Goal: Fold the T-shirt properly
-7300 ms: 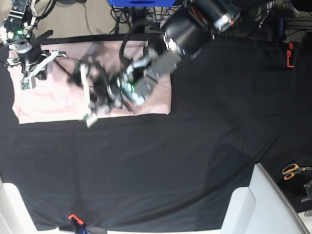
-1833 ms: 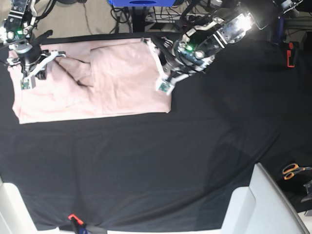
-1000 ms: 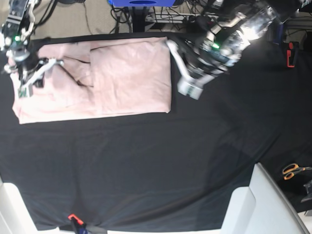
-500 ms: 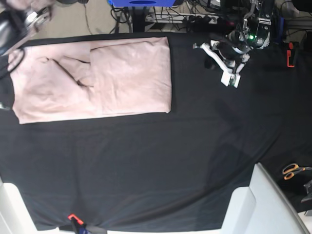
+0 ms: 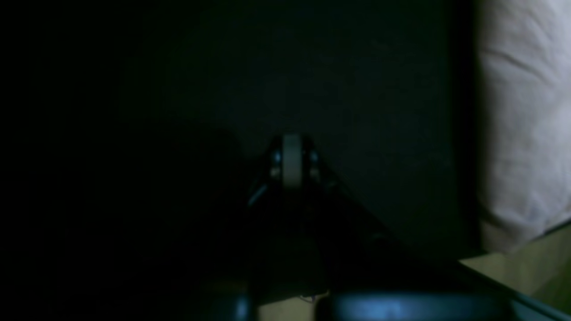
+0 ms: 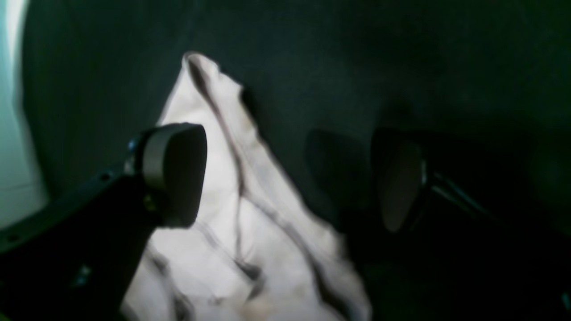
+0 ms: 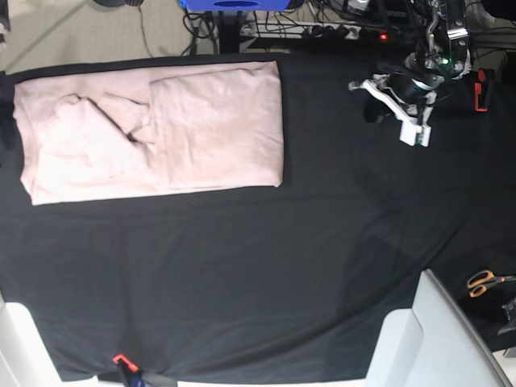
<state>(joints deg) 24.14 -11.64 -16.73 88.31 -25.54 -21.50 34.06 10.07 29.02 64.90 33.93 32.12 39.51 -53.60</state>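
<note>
T-shirt (image 7: 153, 133) lying flat, partly folded, at far left corner of black tabletop (image 7: 266, 266). Left claw (image 7: 401, 109) pressed together, resting well apart from shirt. Right claw (image 6: 290, 178) spread wide above crumpled shirt edge, gripping nothing.

Your base view is evenly lit from overhead and sharp, with only soft shadows on the black table cover (image 7: 242, 266); the T-shirt (image 7: 161, 129) reads clean and pale. Your left wrist view is badly underexposed, nearly black from nine o'clock across, with washed-out cloth at three o'clock. Your right wrist view is dim, soft and smeared, its near finger (image 6: 174, 174) out of focus.
</note>
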